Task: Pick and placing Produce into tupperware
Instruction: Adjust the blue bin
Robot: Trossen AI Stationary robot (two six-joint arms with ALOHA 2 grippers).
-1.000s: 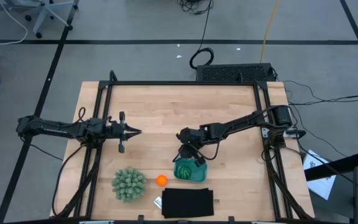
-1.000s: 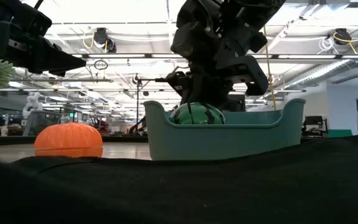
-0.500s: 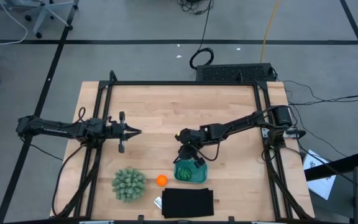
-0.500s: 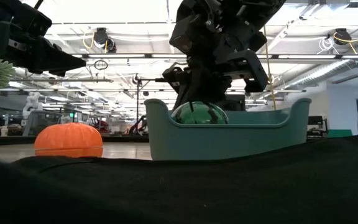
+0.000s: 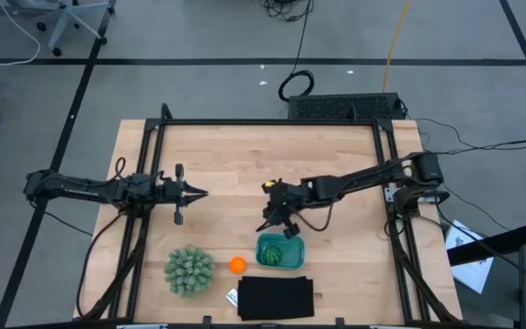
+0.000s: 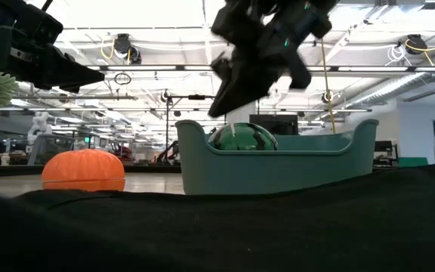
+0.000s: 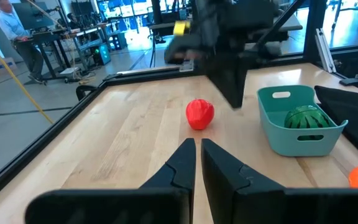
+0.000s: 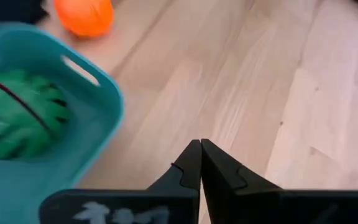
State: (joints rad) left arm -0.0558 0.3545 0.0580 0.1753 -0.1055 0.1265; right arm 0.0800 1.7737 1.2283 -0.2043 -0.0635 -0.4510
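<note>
The teal tupperware (image 5: 279, 252) sits near the table's near edge. The dark green striped ball (image 5: 273, 255) rests on its floor and also shows in the right wrist view (image 8: 17, 118). On the wood to the left of the tupperware lies the orange ball (image 5: 236, 265). The red fruit (image 7: 199, 114) stands on the table beyond the tupperware; in the high view the right arm hides it. My right gripper (image 5: 270, 222) is shut and hovers just beyond the tupperware's far rim, above it (image 6: 231, 94). My left gripper (image 5: 196, 193) is shut and waits over the table's left half.
A spiky pale-green plant (image 5: 189, 270) stands at the near left, and a flat black rectangle (image 5: 275, 297) lies at the near edge in front of the tupperware. Bare wood stretches across the table's far half and its right side.
My right gripper has risen out of the tupperware and moved toward the far edge, tipping as it went. The green striped ball has stayed lying in the tupperware.
</note>
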